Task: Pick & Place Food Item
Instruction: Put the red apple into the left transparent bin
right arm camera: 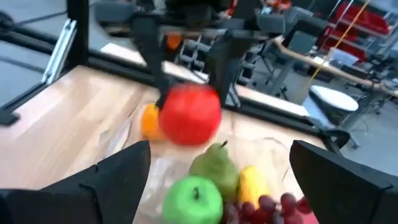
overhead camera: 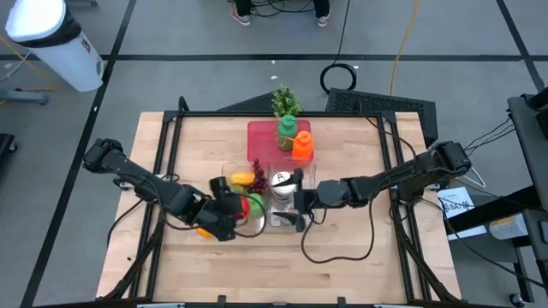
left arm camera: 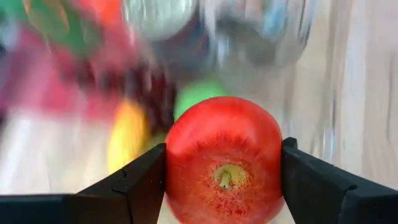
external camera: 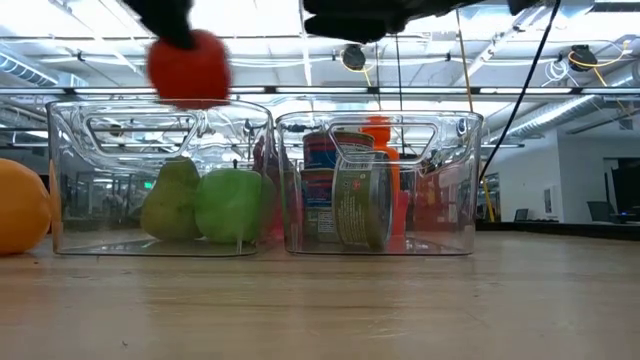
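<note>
A red apple (left arm camera: 224, 165) hangs in the air over the left clear bin (external camera: 70, 130), and my left gripper (overhead camera: 233, 210) is shut on it. In that bin lie a pear (external camera: 170, 200), a green apple (external camera: 232, 205), a yellow fruit (right arm camera: 252, 183) and grapes (right arm camera: 267, 205). The right clear bin (external camera: 450, 150) holds cans (external camera: 345, 200). My right gripper (right arm camera: 219, 149) is open above the right bin with nothing between its fingers. It faces the red apple (right arm camera: 189, 115). My left gripper pinches the red apple by two opposite sides (left arm camera: 171, 168) between its two fingers (left arm camera: 140, 180). The stem end (left arm camera: 225, 179) faces the wrist. The fingers slant down from the table's left. The apple (external camera: 190, 68) is lifted clear, above the left bin's rim.
An orange (external camera: 20, 208) lies on the table left of the left bin. Behind the bins a red tray (overhead camera: 261, 137) carries a green bottle (overhead camera: 286, 130) and an orange bottle (overhead camera: 302, 144). A leafy green item (overhead camera: 285, 100) lies at the far edge.
</note>
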You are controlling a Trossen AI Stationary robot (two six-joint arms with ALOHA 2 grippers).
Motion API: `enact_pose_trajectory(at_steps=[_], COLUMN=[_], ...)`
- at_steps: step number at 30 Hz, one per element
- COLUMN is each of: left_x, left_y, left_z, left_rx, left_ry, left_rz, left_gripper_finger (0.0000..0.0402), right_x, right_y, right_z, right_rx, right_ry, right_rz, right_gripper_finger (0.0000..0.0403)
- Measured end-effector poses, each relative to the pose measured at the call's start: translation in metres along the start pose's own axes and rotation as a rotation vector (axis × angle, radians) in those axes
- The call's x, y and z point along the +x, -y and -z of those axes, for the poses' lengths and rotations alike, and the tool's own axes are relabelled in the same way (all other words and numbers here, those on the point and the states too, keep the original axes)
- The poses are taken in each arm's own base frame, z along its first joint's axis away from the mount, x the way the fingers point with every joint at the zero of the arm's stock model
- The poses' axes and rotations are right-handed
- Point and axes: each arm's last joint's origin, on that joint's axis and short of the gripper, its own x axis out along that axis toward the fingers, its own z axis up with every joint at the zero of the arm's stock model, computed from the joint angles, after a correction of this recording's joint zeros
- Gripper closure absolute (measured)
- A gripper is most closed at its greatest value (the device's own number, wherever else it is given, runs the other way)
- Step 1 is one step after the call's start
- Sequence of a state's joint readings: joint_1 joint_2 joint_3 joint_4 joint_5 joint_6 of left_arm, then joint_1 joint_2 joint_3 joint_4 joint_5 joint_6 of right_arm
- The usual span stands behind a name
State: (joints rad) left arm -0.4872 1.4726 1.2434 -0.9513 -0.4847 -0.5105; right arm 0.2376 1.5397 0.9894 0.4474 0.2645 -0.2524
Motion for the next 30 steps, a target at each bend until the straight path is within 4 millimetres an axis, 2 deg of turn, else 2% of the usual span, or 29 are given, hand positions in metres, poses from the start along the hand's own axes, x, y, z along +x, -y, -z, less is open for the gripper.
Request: enact_pose_trajectory(at_steps=[2,5,11,20,30], left_x=[-0.003,0.000,0.015,0.045,0.071], left_y=[0.004,0.015,0.013,-0.002,-0.023], left_z=[0.010,0.020,0.035,0.034,0.040], left_rx=[-0.026,-0.051,-0.097,-0.142,-0.232], left_ry=[-0.086,-0.126,-0.162,-0.193,-0.232], left_rz=[0.037,0.101,0.060,0.148,0.146], left_gripper_finger=[0.0133,0.0133,0.0133,0.0133,0.0133], right_x=[-0.007,-0.013,-0.014,-0.014,-0.013], right_y=[-0.001,0.000,-0.004,-0.003,-0.004], right_z=[-0.006,-0.016,-0.015,-0.014,-0.013], right_rx=[0.003,0.016,0.012,0.007,0.006], right_ry=[0.008,0.059,0.054,0.044,0.042], right_rz=[-0.010,-0.007,-0.022,-0.023,-0.023], right_gripper_finger=[0.0039,0.0039,0.0039,0.0039,0.0039])
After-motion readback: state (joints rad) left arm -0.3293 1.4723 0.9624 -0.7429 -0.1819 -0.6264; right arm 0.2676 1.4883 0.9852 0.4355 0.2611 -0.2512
